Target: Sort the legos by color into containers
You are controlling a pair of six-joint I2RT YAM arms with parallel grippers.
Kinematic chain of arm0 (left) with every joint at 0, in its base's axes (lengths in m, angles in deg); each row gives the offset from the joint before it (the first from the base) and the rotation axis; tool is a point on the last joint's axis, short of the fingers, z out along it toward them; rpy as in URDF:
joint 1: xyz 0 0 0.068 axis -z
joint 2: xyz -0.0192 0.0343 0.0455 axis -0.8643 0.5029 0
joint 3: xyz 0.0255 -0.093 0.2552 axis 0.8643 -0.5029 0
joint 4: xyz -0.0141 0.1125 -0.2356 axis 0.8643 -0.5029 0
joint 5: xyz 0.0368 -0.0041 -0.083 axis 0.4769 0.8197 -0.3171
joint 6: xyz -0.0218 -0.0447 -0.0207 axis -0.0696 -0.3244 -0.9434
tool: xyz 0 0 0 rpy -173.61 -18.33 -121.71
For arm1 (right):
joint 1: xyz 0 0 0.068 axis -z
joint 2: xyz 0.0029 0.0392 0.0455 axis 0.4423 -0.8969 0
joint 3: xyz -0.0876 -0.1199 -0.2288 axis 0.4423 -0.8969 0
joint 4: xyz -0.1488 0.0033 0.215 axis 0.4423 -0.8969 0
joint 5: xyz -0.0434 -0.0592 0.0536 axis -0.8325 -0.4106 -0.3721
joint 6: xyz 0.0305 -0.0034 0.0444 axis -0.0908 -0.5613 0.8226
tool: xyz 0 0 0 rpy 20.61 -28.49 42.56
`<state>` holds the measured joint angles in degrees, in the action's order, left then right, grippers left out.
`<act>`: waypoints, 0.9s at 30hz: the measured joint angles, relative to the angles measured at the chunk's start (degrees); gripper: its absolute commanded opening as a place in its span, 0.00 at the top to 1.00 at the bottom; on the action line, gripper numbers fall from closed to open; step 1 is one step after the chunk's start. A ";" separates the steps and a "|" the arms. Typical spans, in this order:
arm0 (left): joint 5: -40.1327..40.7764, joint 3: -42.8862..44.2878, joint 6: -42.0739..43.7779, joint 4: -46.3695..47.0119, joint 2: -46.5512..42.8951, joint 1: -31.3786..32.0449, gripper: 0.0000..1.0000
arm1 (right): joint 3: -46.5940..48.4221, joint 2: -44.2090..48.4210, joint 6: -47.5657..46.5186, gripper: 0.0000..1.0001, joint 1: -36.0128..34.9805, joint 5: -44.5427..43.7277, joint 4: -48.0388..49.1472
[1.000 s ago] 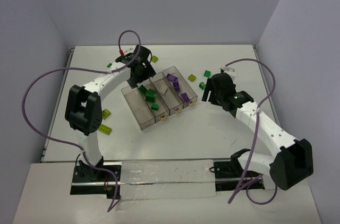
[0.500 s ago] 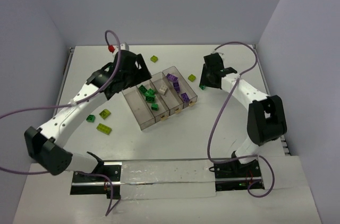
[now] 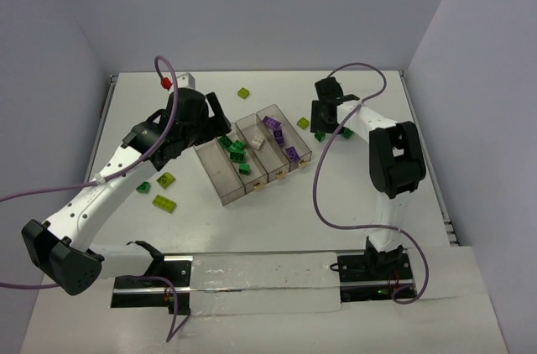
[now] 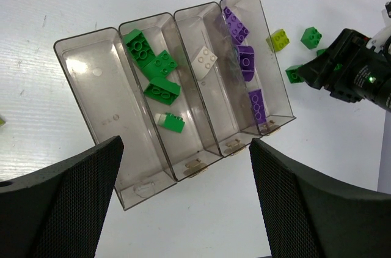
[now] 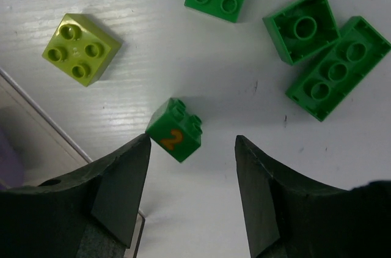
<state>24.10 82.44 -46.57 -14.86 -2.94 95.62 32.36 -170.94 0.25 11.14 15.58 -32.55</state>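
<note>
Lying between right pincer (image 5: pixel 190 142) tips: green lego (image 5: pixel 175 131).

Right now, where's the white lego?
The white lego lies alone in the third compartment from the left of the tray in the left wrist view, between the dark green bricks and the purple bricks.

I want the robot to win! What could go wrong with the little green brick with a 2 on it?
The green brick with the 2 lies tipped on its side, close to one finger of the open right jaws, so it might twist or pop out when squeezed. The tray wall is right beside that finger and could get bumped. The left jaws hang open over the tray, so the arms might collide at drop-off.
</note>
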 measured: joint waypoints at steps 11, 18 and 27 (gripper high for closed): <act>0.02 -0.21 0.40 -0.39 0.01 0.00 0.08 | 2.86 -4.62 -1.41 0.55 0.02 0.92 -0.34; 0.02 -0.21 0.42 -0.42 0.02 0.00 0.08 | 2.88 -4.93 -1.53 0.33 0.02 0.93 -0.34; 0.02 -0.21 0.42 -0.42 0.02 0.00 0.08 | 7.51 -8.53 0.15 0.39 0.39 0.68 -2.55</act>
<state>24.13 82.24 -46.15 -15.28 -2.92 95.62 39.87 -179.47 0.40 11.54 16.26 -35.09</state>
